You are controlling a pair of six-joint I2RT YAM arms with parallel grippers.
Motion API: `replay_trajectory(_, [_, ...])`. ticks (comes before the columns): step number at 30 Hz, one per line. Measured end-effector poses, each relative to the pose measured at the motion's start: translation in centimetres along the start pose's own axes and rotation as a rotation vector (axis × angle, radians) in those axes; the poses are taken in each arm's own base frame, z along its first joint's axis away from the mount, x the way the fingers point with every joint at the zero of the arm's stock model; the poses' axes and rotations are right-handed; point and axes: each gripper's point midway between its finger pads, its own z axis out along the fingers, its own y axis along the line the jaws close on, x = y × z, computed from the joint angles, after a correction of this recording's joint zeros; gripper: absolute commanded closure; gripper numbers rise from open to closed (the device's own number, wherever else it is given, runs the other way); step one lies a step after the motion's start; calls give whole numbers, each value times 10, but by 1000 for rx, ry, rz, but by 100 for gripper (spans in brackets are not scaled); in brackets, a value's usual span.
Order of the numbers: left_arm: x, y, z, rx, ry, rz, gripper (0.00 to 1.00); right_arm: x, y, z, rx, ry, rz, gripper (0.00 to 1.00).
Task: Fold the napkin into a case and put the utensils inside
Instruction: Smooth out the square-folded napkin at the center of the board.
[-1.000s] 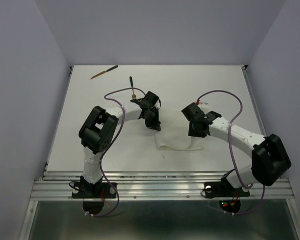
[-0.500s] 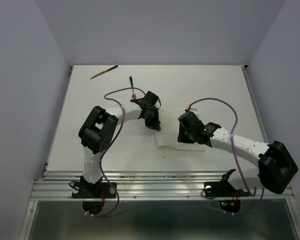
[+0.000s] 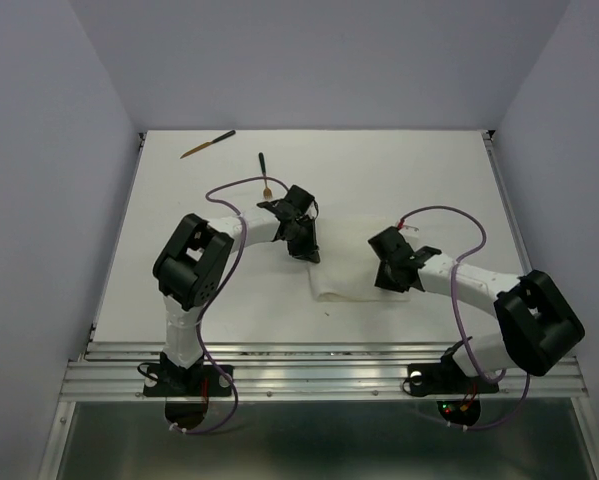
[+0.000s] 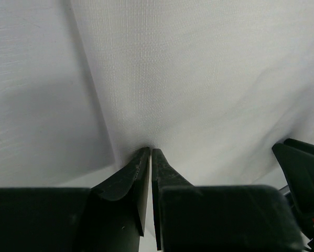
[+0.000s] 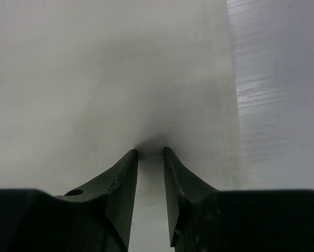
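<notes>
Napkin [image 3: 345,285] lying flat on the surface [image 3: 429,170], near-centre, a broad, roughly square white cloth between the two arms. Not a closed pouch as far as the top view shows.

Left fingers [image 4: 138,165] closed down to a hairline gap, tips pinching the cloth at its left side; a crease running up and away from the pinch point in the left wrist view. Gripping the napkin.

Right fingers [image 5: 126,173] set with a narrow gap, tips pressed down onto the cloth at its right side, just inside its right edge, with bare surface beyond that edge. Dark shadow at the tips; cannot tell whether a fold sits between them or they only rest on top.

Utensils [image 3: 207,145] both outside the cloth, well apart from it. First one lying slanted near the far-left corner of the surface. Second utensil [image 3: 263,172] lying roughly front to back, behind the left wrist, near end beside the purple cable [image 3: 229,186] looping off that arm.
</notes>
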Motion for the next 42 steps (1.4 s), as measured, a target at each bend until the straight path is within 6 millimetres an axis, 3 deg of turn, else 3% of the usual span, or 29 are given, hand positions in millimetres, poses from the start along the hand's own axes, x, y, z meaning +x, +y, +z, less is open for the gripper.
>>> replay_trajectory(6, [9,6,-6,0,2,0,81,-16,5,15,14,-49,-22,68])
replay_trajectory(10, [10,8,-7,-5,5,3,81,-52,10,34,32,-127,-35,66])
replay_trajectory(14, [7,10,-12,-26,8,13,81,-75,13,42,32,-155,-63,60])
replay_trajectory(18, [-10,6,-20,-32,-25,30,81,-82,25,31,-37,-161,-71,41])
replay_trajectory(23, [-22,14,-24,-37,-46,19,81,-89,52,-13,-253,-194,-5,22])
replay_trajectory(26, [-25,19,-24,-45,-47,11,81,-81,63,-36,-391,-196,38,16])
replay_trajectory(28, [-26,25,-20,-54,-41,4,81,-65,68,-46,-484,-163,70,15])
replay_trajectory(34, [-25,29,-9,-58,-20,4,81,-9,71,-51,-619,-8,193,13])
replay_trajectory(42, [-25,28,-9,-56,-20,5,81,25,81,-54,-704,124,374,11])
